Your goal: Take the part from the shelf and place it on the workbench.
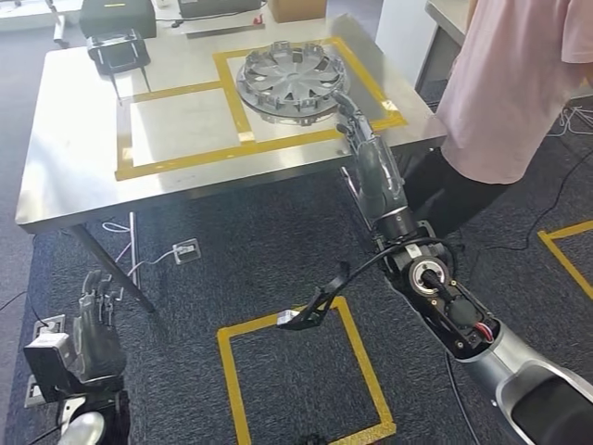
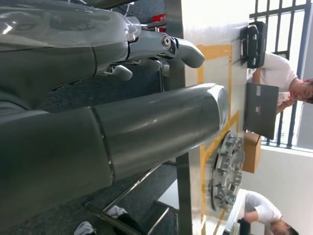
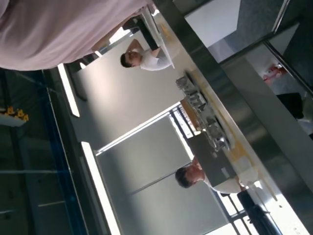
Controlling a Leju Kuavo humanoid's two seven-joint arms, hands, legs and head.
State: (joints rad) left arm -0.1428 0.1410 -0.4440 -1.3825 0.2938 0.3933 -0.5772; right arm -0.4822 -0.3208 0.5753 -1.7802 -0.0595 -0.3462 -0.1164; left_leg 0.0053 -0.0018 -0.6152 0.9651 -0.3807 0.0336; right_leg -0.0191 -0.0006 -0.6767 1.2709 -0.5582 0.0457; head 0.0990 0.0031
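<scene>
A steel workbench (image 1: 77, 148) marked with yellow tape frames is seen from the head view; its edge is also seen side-on in both wrist views. A person in a pink top (image 1: 517, 83) is stood at the bench's right end, close to the right arm. The part (image 1: 292, 82), a grey wheel cover, is laid flat on the bench inside the right-hand tape frame; its ribbed thickness is shown edge-on from the left wrist view (image 2: 226, 171). The right hand (image 1: 365, 148) is extended to the bench edge, fingertips just beside the part's rim; whether contact is made cannot be told. The left hand (image 1: 94, 324) is hung low over the carpet, fingers apart, nothing held; thumb and fingers are shown spread in its wrist view (image 2: 122, 88).
</scene>
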